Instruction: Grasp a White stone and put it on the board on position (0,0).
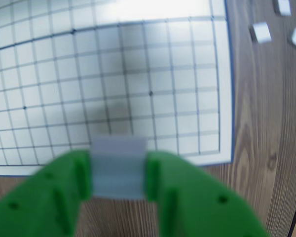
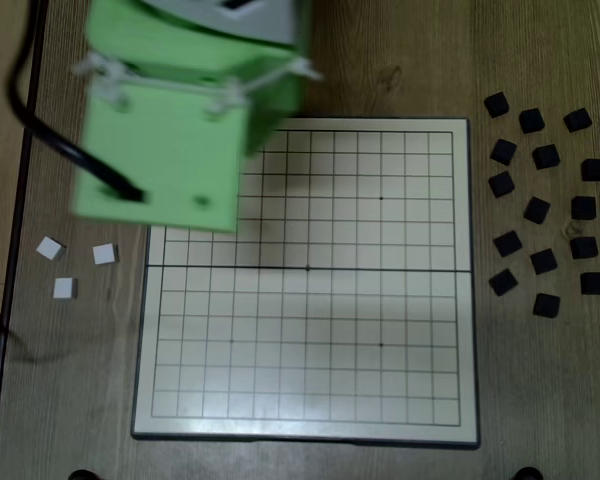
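Blurred in the wrist view: green gripper (image 1: pixel 119 170), jaws clenched on a white stone (image 1: pixel 118 167), held over the board's (image 1: pixel 226 89) edge. In the fixed view, stone hidden beneath the green arm (image 2: pixel 170 130), which also covers the board's (image 2: pixel 305 425) corner toward the desk's (image 2: pixel 400 60) top-left. Centre dot (image 2: pixel 308 268) bare. Three spare white stones (image 2: pixel 64 288) near the desk's left edge; black pieces (image 2: pixel 545 157) scattered along the right edge.
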